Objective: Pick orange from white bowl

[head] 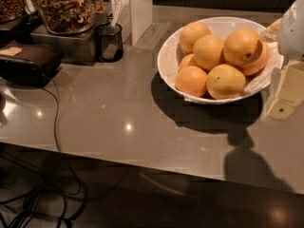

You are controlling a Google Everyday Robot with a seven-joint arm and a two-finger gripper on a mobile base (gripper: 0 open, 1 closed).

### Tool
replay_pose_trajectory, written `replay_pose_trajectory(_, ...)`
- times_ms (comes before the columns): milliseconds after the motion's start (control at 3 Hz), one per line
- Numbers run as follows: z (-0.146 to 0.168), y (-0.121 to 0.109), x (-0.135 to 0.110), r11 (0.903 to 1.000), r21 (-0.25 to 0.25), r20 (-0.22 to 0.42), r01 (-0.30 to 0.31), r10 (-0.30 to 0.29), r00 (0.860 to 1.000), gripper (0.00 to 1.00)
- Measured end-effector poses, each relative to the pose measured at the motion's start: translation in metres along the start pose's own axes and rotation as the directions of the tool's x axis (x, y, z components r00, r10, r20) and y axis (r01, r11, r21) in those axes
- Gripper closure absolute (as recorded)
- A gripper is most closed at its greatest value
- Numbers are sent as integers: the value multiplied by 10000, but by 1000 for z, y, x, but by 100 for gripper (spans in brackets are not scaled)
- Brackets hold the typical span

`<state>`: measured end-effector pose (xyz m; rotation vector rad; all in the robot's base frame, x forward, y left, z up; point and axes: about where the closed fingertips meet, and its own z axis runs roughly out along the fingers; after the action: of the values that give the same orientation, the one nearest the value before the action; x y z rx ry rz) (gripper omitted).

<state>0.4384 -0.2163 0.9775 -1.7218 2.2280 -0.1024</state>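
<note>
The white bowl [167, 56] sits on the grey counter at the right and holds several oranges. The orange [241, 46] is the largest one, golden-orange with a small dark stem spot, lying on top at the bowl's right side. A yellower, lumpier orange [225, 81] with a dark dot lies in front of it, and smaller ones lie to the left. My gripper [286, 95], white and cream, hangs at the frame's right edge, just right of the bowl's rim and close to the orange. It holds nothing that I can see.
A glass jar of nuts [64, 6] on a metal base stands at the back left, next to a black mesh cup [110, 42]. A black device [28, 63] with a cable [56, 127] lies at the left. A white post [137, 11] stands behind. The counter's front edge [142, 161] runs across below.
</note>
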Motion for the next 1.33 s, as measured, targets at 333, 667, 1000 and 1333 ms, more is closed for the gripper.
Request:
replay_pose_trajectory(333,-2,-2,-2,10000,75,124,-12,11,9999,0)
replay_pose_trajectory(667,-7,-19,-13,9994,332,467,38,-53,9989,0)
replay_pose_trajectory(1000,-5,-44,-29,9988,479,952,83,-128,9954,0)
replay_pose_trajectory(1333,-2,-49,-45,9975,316,1310,638,-674,9891,0)
